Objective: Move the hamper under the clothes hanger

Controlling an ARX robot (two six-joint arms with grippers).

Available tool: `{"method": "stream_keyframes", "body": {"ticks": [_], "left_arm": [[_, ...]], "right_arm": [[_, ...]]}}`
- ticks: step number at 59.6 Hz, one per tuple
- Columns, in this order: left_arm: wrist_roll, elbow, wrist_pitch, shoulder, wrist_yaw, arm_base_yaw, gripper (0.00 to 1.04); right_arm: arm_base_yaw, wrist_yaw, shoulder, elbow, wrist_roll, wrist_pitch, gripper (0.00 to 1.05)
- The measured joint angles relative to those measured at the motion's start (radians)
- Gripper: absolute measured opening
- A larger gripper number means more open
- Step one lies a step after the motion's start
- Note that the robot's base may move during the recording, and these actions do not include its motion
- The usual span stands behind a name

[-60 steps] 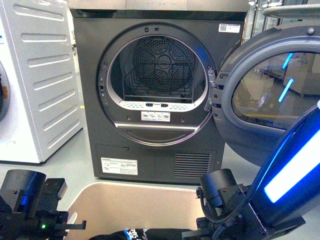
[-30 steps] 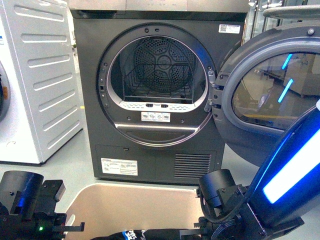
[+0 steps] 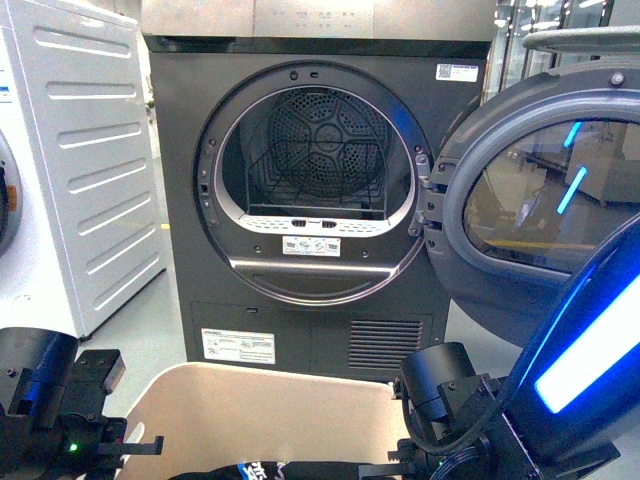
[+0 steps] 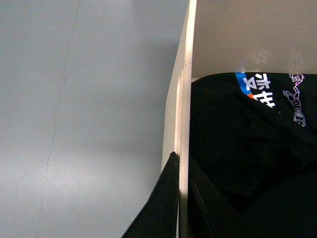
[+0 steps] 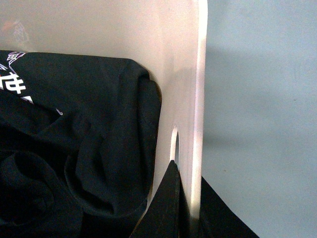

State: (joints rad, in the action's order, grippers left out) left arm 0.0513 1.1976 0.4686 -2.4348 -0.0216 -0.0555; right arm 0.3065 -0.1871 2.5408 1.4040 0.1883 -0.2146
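The beige hamper (image 3: 270,415) sits low in the front view, just before the dryer, with black printed clothes (image 3: 270,468) inside. My left gripper (image 3: 120,445) is shut on its left wall and my right gripper (image 3: 395,465) on its right wall. In the left wrist view the hamper's rim (image 4: 184,99) runs between the left gripper's (image 4: 181,163) fingers, beside the clothes (image 4: 247,148). In the right wrist view the right gripper (image 5: 185,171) pinches the hamper wall (image 5: 190,74) at the slot handle hole, next to the clothes (image 5: 74,124). The clothes hanger is out of view.
A dark-grey dryer (image 3: 315,190) stands straight ahead, its round door (image 3: 530,190) swung open to the right. A white machine (image 3: 80,170) stands at the left. Grey floor (image 4: 74,124) lies on both outer sides of the hamper.
In the front view the dryer has shifted down and slightly right and looks a little smaller. My left arm sits higher in the frame. Both grippers keep their hold on the hamper.
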Motion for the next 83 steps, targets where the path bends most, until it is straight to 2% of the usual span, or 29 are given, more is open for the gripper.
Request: {"method": "stream_keyframes", "body": {"ticks": [83], "left_arm": [[0.002, -0.003, -0.004, 0.0, 0.003, 0.001, 0.04]], "right_arm": [[-0.003, 0.004, -0.009, -0.012, -0.001, -0.015, 0.03]]}}
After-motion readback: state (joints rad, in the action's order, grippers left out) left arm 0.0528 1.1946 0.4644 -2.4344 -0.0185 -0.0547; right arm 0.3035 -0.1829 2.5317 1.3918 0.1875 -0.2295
